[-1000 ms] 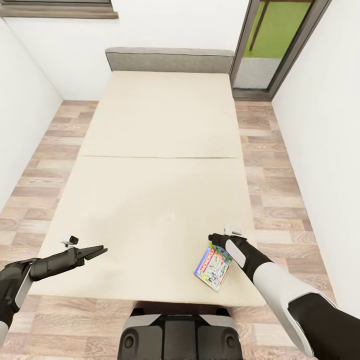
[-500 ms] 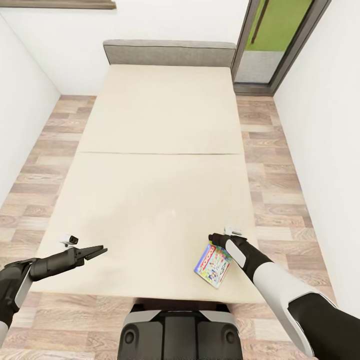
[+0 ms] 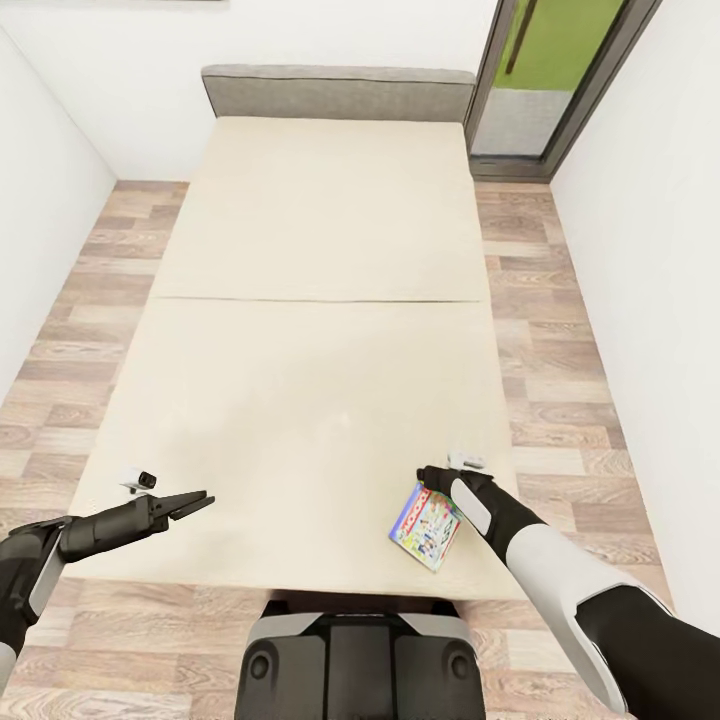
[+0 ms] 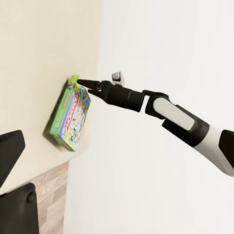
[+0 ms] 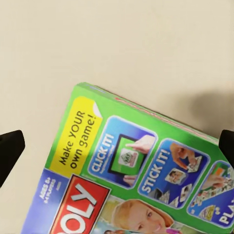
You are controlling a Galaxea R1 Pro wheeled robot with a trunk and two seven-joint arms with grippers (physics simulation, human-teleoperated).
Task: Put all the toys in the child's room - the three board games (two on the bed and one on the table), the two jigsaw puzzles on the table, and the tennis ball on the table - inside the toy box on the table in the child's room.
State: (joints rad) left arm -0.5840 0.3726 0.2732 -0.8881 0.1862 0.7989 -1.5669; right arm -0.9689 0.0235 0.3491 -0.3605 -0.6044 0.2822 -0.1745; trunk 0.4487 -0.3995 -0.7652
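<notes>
- At the foot of the bed (image 3: 300, 380), I have my right gripper (image 3: 432, 474) poised at the far end of a board game (image 3: 425, 527) that lies flat on the mattress, close to the near right corner.
- The game: a thin box with a green edge and a busy cartoon lid (image 5: 136, 185), set at a slant to the mattress edge; in the left wrist view its green side (image 4: 68, 114) shows it resting on the beige surface.
- My right jaws are spread: in the right wrist view the two dark fingertips (image 5: 9, 151) sit at opposite margins with the box between them, not touching it as far as I can judge.
- My left gripper (image 3: 190, 503) hangs over the near left part of the bed, well apart from the game, its jaws spread wide open and grasping nothing.
- The step in hand, as I read it, is picking up this game. To do it well I should bring the fingers down square across one narrow edge, not a corner, close firmly on the thin side, and lift level so the box does not pivot or slip.
- The soft mattress may give under pressure, so I would press lightly.
</notes>
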